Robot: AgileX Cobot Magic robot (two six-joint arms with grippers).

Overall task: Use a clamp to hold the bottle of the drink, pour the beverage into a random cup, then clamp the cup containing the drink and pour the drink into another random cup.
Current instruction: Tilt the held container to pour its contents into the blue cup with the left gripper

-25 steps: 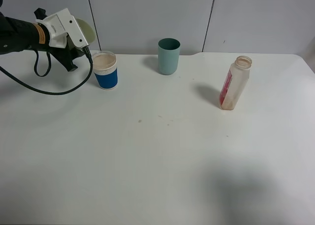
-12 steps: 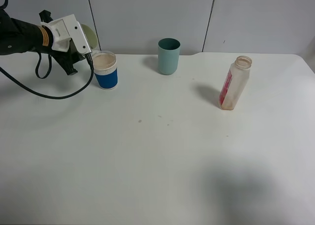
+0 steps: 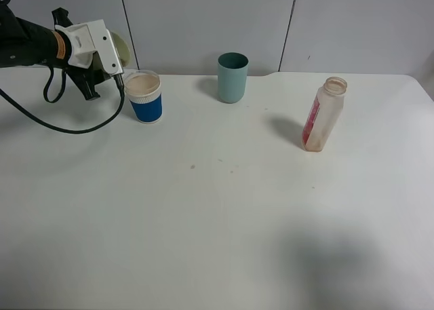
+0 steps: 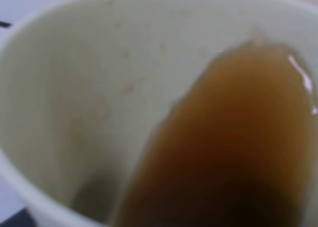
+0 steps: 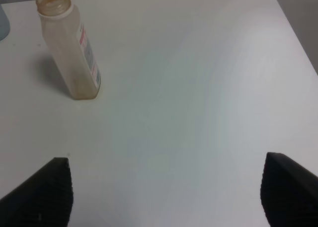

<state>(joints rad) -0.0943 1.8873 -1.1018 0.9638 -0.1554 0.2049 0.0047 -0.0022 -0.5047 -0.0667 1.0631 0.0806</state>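
Pale tumbler (image 3: 123, 47): clamped in left gripper (image 3: 110, 52), jaws closed tight on it, tipped well over. Beverage (image 4: 223, 147) lies along low wall, reaching toward lip. Blue-and-white cup (image 3: 146, 98): upright, just beyond and below gripper; inside looks pale, no drink evident. Step judged: second pour, starting. Next: bring lip over white rim, tip further, slowly. Bottle (image 5: 69, 53): upright ahead of right gripper (image 5: 166, 194), apart; those jaws spread, empty.
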